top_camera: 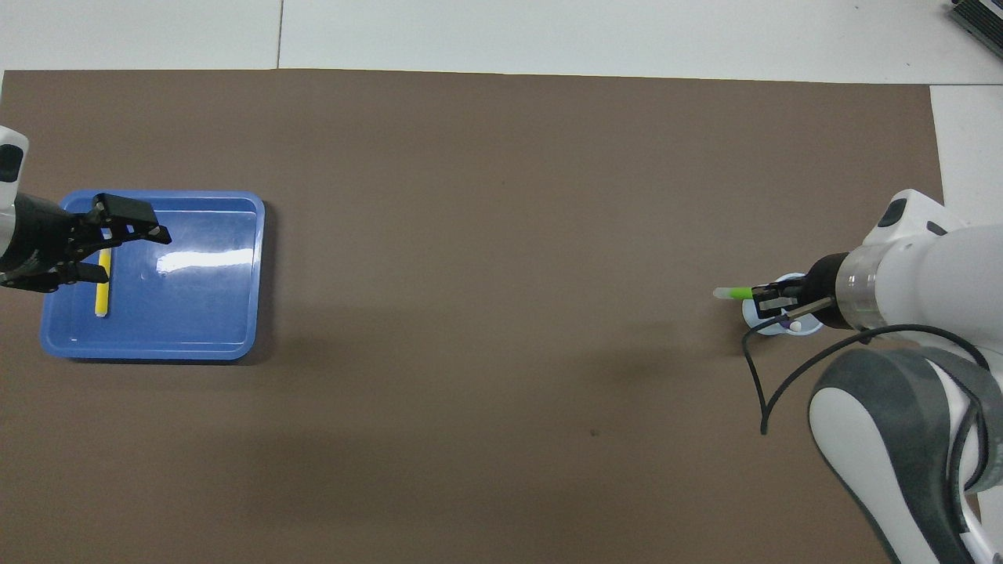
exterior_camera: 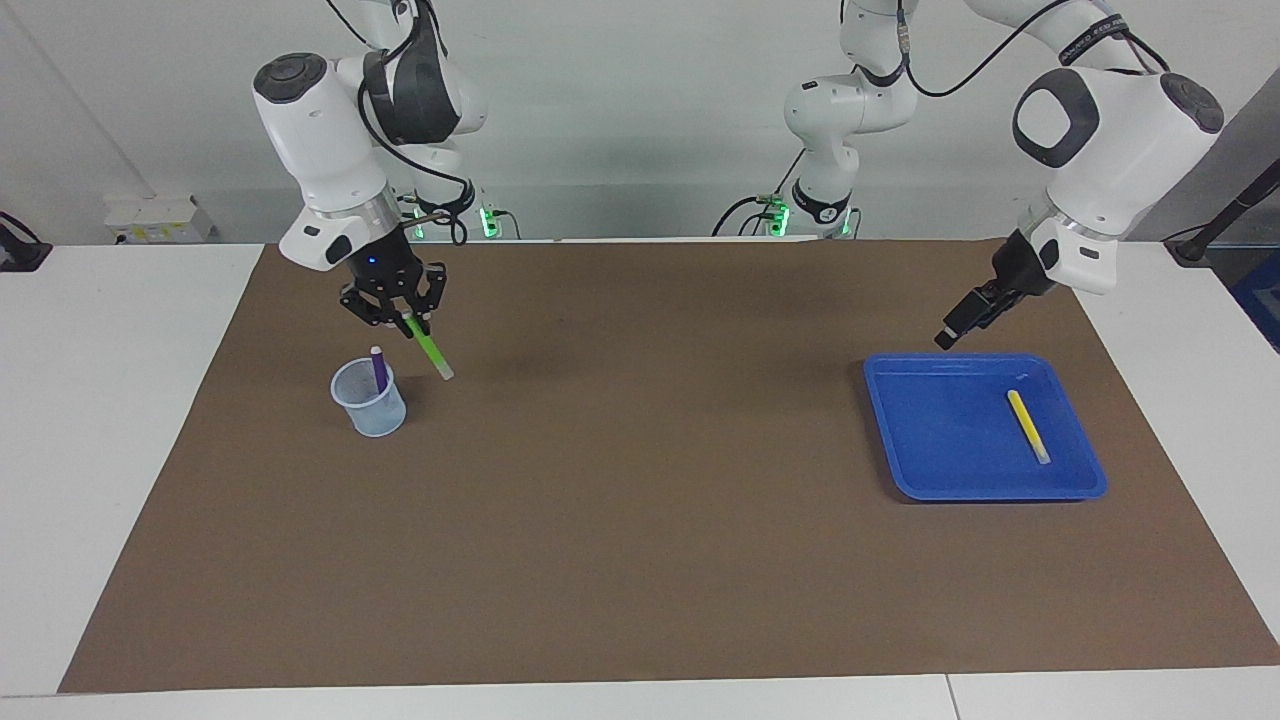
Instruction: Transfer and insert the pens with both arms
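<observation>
Right gripper (top_camera: 764,299) grips green pen (top_camera: 733,293); yellow pen (top_camera: 102,286) in tray (top_camera: 204,313).

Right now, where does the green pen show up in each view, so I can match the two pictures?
Facing view: the green pen hangs tilted from the right end effector, just above and beside the clear cup, pale tip down.
Overhead view: the green pen sticks out from the right end effector, over the cup's rim.
Shared landmark: the clear cup, toward the right arm's end of the table.

purple pen (exterior_camera: 379,366) occupying cup (exterior_camera: 369,400), mat centre bare
</observation>
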`<state>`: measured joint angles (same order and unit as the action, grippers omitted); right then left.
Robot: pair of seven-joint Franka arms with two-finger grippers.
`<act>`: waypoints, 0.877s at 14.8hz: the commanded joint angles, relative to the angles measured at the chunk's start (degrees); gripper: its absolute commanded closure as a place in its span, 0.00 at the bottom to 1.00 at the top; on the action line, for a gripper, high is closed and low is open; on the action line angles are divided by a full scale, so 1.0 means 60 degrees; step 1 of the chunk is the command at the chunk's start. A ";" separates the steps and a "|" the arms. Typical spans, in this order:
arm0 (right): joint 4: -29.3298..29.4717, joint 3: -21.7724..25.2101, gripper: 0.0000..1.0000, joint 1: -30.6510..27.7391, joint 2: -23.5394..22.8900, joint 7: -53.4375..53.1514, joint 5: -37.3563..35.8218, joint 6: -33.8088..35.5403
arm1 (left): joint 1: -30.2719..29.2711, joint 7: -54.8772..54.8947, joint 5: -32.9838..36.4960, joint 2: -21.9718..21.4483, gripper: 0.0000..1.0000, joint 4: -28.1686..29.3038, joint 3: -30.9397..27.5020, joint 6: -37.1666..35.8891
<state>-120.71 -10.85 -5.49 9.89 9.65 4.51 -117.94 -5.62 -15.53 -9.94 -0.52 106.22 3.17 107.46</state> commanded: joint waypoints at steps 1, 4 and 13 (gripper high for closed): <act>0.0035 -0.0111 1.00 -0.0358 0.0154 -0.0172 -0.0647 0.0291 | -0.0219 0.1646 0.1083 0.0217 0.00 0.0270 0.0131 0.0750; 0.0006 -0.0111 1.00 -0.0549 0.0168 -0.0187 -0.1291 0.0335 | -0.0659 0.3593 0.1378 0.1080 0.00 0.0197 0.0116 0.1847; -0.0505 -0.0111 1.00 -0.1193 0.0271 -0.0187 -0.2070 0.0160 | -0.1581 0.5530 0.1965 0.3425 0.00 -0.0228 0.0145 0.3828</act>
<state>-121.27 -10.80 -11.45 10.16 9.51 -6.57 -116.83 -12.76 15.52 0.54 17.30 106.61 3.31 129.00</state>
